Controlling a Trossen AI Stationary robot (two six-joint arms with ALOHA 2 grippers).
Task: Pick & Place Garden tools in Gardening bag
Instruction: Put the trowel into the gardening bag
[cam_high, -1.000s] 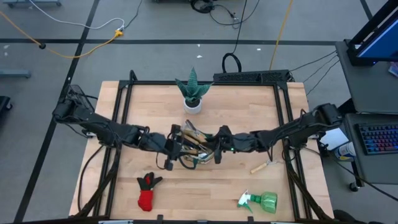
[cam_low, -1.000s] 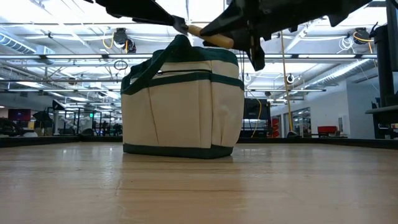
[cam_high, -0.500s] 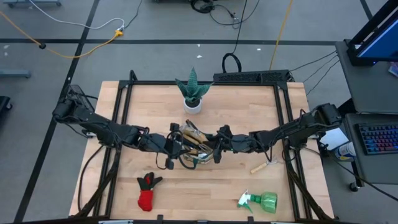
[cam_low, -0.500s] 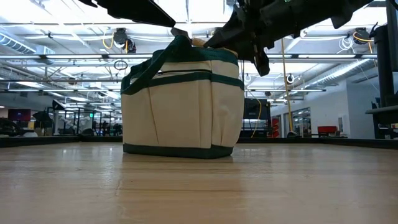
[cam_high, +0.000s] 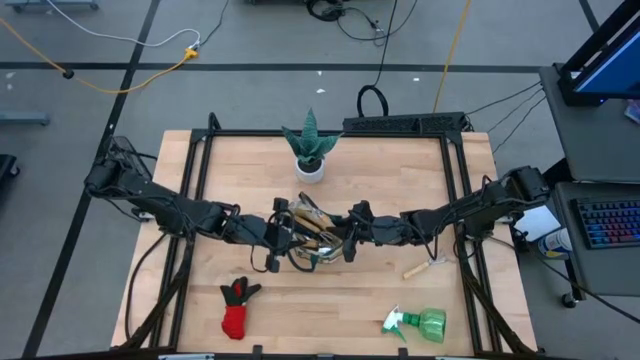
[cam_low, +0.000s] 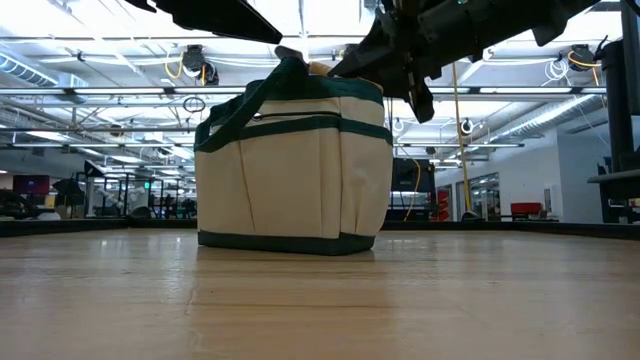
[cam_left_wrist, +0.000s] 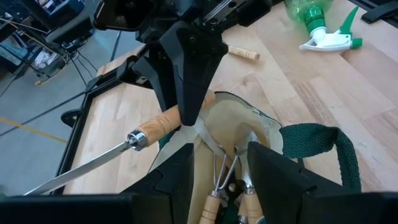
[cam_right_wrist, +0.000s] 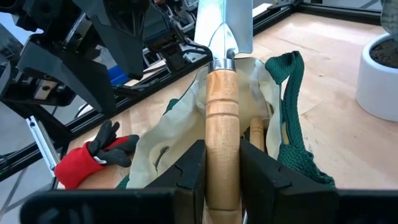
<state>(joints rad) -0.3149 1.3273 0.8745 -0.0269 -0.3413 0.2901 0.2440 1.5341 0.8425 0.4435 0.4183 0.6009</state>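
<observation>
The beige gardening bag (cam_high: 312, 243) with green trim stands on its base at the table's middle, with wooden-handled tools (cam_left_wrist: 227, 177) inside. My right gripper (cam_right_wrist: 222, 149) comes from the table's right and is shut on a trowel (cam_left_wrist: 134, 138) above the bag's mouth. The trowel's blade (cam_right_wrist: 224, 18) points toward my left arm. My left gripper (cam_left_wrist: 217, 155) comes from the left. It is open, with both fingers above the bag's mouth (cam_left_wrist: 194, 134). My right gripper pinches the trowel's wooden handle (cam_right_wrist: 222, 118) between its two fingers, near the free end. The handle runs forward between the fingers, out past their tips. The trowel is clear of the table, over the bag's mouth. Whether my left gripper touches the bag's rim, I cannot tell.
A spiky plant in a white pot (cam_high: 310, 150) stands behind the bag. A red-black glove (cam_high: 236, 308) lies near the front left, and a green spray bottle (cam_high: 420, 323) near the front right. A wooden-handled tool (cam_high: 420, 267) lies by the right rail.
My right gripper has tipped a little at the wrist with the trowel. In the low view the handle showed as a long slanting bar above the bag's rim. Now only a short piece of it shows, right at the rim.
</observation>
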